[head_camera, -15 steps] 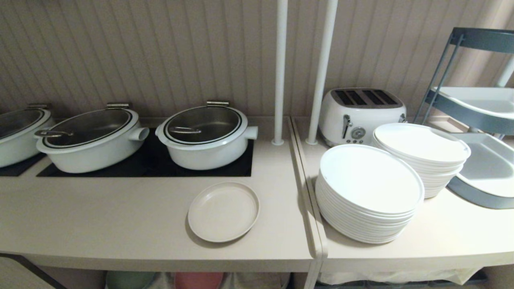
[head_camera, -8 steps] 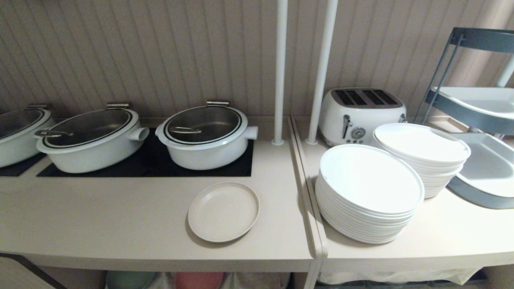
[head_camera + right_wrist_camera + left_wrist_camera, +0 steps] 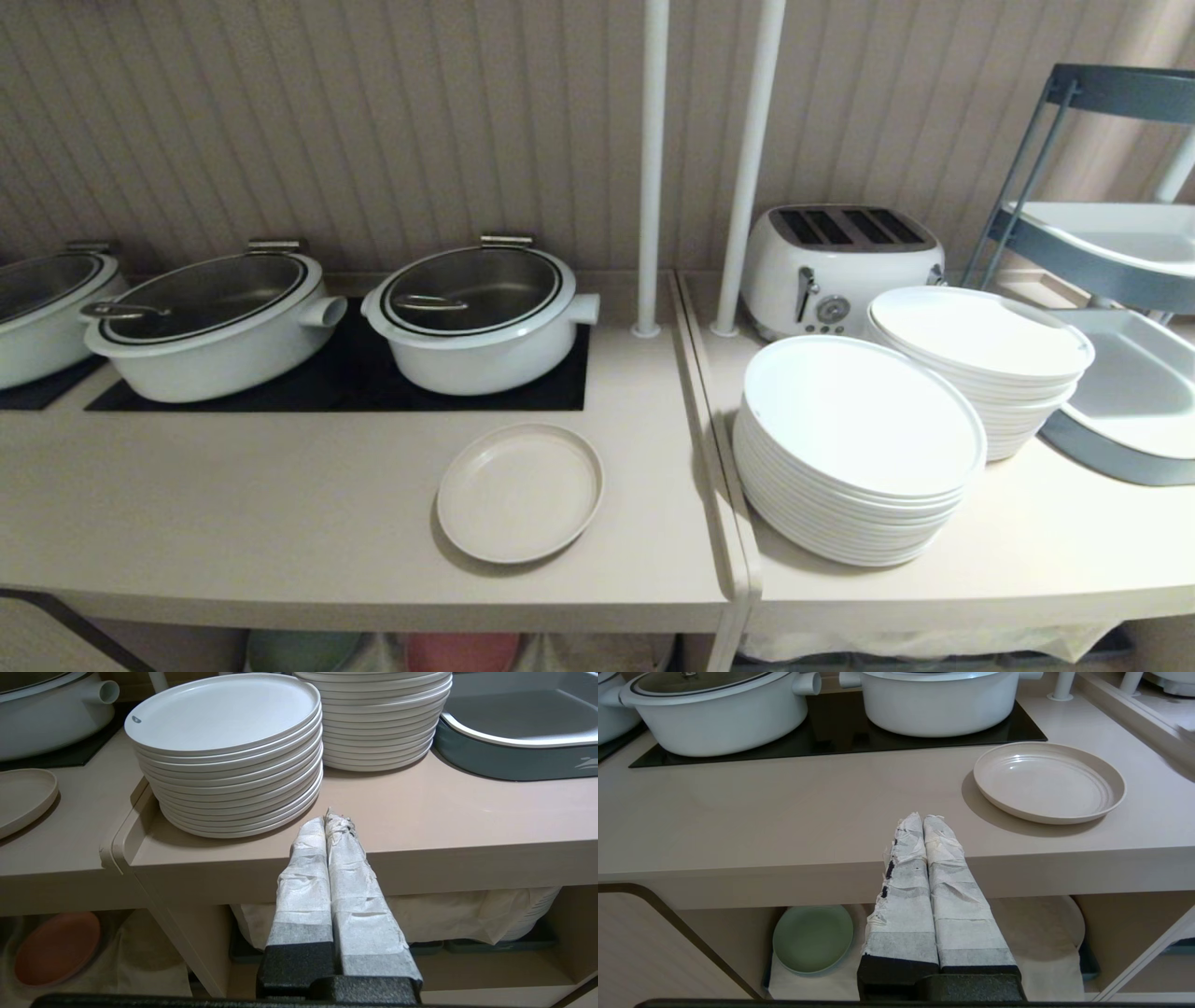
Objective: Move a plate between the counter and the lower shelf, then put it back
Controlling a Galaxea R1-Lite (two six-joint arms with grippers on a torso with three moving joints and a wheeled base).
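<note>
Nothing has moved: plate (image 3: 520, 492) sits between pots (image 3: 476, 317) and white stacks (image 3: 859, 448).

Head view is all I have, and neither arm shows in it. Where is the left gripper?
Observer: The left gripper is shut and empty, just in front of the counter edge, apart from the plate.
Operator: What's on the lower shelf?
Observer: A green plate lies on the whitish cloth of the lower shelf.
Operator: And the right gripper?
Observer: The right gripper is shut too, before the nearer stack of white plates.
</note>
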